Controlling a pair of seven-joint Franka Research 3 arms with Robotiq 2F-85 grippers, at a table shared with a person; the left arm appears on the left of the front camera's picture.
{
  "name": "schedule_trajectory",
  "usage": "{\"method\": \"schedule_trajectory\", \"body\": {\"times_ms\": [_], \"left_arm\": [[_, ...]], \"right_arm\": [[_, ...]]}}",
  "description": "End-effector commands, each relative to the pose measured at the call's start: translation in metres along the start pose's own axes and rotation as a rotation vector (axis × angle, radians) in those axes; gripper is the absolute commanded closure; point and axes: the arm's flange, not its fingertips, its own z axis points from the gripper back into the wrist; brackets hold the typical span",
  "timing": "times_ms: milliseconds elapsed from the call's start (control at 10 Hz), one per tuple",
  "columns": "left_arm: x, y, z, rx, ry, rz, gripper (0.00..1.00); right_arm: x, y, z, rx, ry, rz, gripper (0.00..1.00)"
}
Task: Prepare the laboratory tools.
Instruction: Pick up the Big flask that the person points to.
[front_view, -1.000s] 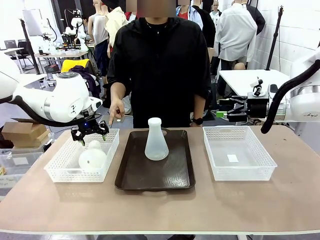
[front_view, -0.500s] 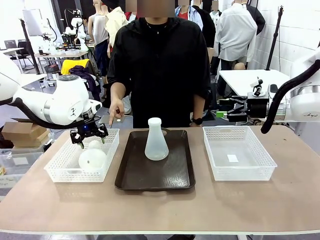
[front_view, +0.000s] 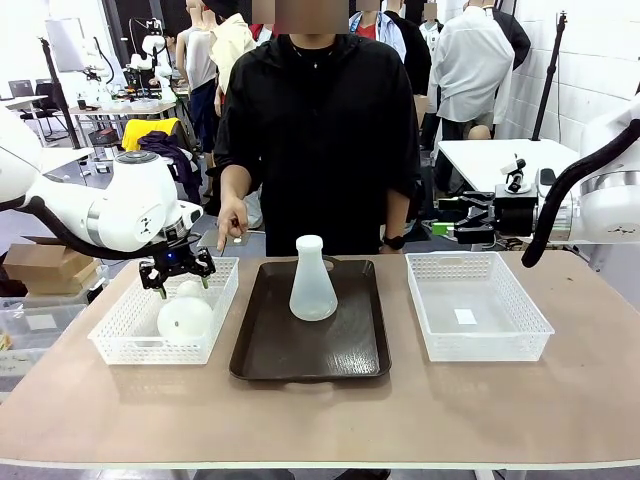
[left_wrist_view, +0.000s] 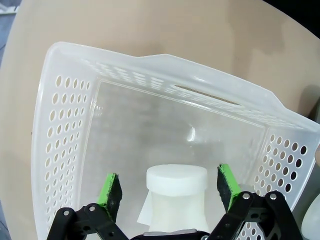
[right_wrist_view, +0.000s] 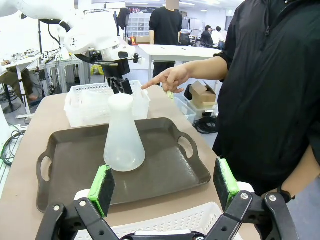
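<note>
Spread wide and holding nothing, my left hand (front_view: 182, 280) hangs low over the white lattice basket (front_view: 140, 350) that sits on the table (front_view: 420, 420) just left of the dark brown tray (front_view: 300, 355). Inside that basket a frosted conical flask (front_view: 185, 318) lies on its side. Its round base faces my side of the table and its neck points away toward the person, so its long axis runs near-to-far, alongside the tray's left edge. From my left wrist the neck shows directly between my two green pads (left_wrist_view: 111, 187), one on each side and both apart from the plastic. That is the relation my next move turns on, I judge: the fingers straddle the neck across its axis, so a short drop and a squeeze should catch it below the rim. The neck is smooth and tapering, so it may slide if I grip too near the mouth. A second flask (front_view: 313, 285) stands upright on the tray, toward its far end. My right hand (right_wrist_view: 163, 182) is released too and empty, off to the right of the tray by the other lattice basket (front_view: 490, 345), well apart from the lying flask, so the left is plainly the nearer. The person's hand (front_view: 232, 228) points a finger toward the basket left of the tray.
</note>
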Motion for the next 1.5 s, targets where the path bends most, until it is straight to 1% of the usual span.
{"method": "schedule_trajectory", "body": {"times_ms": [0,400,600,1000,1100,1200,1400], "left_arm": [[0.000,0.000,0.000,0.000,0.000,0.001,0.00],[0.003,0.001,0.000,0.034,0.035,0.135,0.00],[-0.003,-0.004,-0.002,0.020,0.055,0.127,0.00],[-0.011,-0.015,0.001,0.018,0.026,0.129,0.00],[-0.010,-0.014,0.002,0.022,0.037,0.146,0.00],[-0.009,-0.013,0.002,0.040,0.038,0.147,0.05],[-0.010,-0.012,0.003,0.061,0.058,0.154,0.41]], "right_arm": [[0.001,-0.001,-0.001,0.012,0.011,-0.003,0.00],[0.001,-0.001,-0.001,0.012,0.011,-0.003,0.00],[0.001,-0.001,-0.001,0.012,0.011,-0.003,0.00],[0.001,-0.001,-0.001,0.012,0.011,-0.003,0.00],[0.001,-0.001,-0.001,0.012,0.011,-0.003,0.00],[0.001,-0.001,-0.001,0.012,0.011,-0.003,0.00],[0.001,-0.001,-0.001,0.012,0.011,-0.003,0.00]]}}
